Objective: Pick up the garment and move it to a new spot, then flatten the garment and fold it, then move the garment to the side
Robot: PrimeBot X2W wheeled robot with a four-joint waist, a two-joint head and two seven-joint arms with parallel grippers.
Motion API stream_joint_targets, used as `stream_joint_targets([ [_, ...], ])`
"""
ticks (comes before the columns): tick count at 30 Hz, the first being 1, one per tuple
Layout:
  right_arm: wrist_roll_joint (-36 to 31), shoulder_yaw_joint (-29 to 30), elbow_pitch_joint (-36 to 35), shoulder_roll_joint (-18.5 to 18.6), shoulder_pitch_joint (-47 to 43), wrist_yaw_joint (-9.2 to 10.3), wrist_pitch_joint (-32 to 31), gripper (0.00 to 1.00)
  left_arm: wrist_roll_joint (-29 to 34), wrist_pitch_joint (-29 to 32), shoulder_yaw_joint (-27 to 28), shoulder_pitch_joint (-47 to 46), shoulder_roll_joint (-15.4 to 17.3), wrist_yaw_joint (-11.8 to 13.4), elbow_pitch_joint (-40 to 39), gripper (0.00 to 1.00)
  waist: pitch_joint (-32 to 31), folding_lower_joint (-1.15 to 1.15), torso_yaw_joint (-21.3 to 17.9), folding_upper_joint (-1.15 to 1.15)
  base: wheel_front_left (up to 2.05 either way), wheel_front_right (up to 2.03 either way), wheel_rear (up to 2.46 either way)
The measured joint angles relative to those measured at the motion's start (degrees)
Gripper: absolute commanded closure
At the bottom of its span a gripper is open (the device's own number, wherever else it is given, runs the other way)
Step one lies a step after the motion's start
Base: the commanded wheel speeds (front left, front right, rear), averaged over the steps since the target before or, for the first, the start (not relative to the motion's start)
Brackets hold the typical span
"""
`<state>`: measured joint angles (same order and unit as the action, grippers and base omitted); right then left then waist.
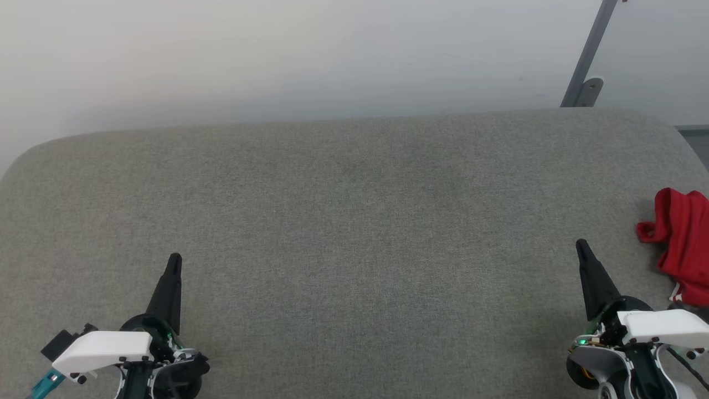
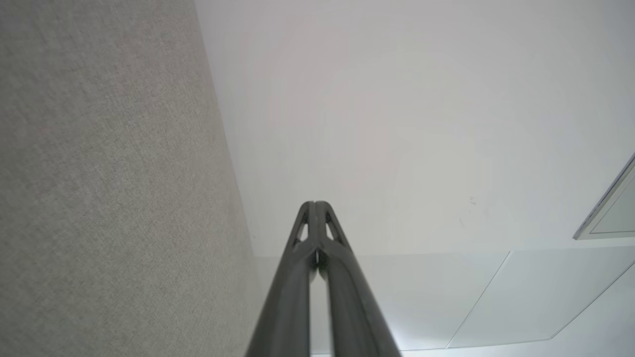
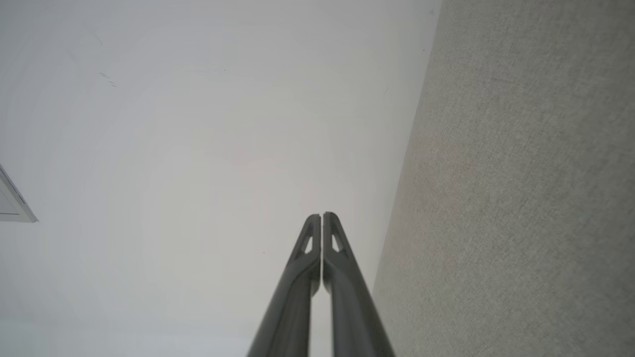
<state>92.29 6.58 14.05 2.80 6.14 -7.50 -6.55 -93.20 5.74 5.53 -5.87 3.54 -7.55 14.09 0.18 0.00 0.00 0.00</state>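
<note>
The left gripper (image 2: pixel 314 203) is seen with its two dark fingers pressed together tip to tip. The right gripper (image 3: pixel 321 215) is closed in the same way, with only a hairline seam between its fingers. In the head view, both grippers are held over the near part of the grey fabric surface (image 1: pixel 354 221), well apart from each other, with the fingers pointed toward the pale wall (image 1: pixel 277 55).

The garment (image 1: pixel 684 238) is located on the same surface, near the right gripper on its outer side and not touched by it. It is bunched into red folds and cut off by the picture's right edge. A small strip of white trim is visible at its lower end. No lettering can be made out.

A grey metal post (image 1: pixel 587 61) is seen against the wall at the far right.
</note>
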Motion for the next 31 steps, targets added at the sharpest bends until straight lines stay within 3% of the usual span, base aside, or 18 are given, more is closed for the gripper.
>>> stream_joint_targets([
  [31,0.0,-0.04,0.0,0.0,0.0,0.0,0.0,1.0,0.14,0.32,0.3,-0.01,-0.22,0.0,0.01,1.0,0.0,0.0,0.0,0.0,0.0,0.0,0.0],
])
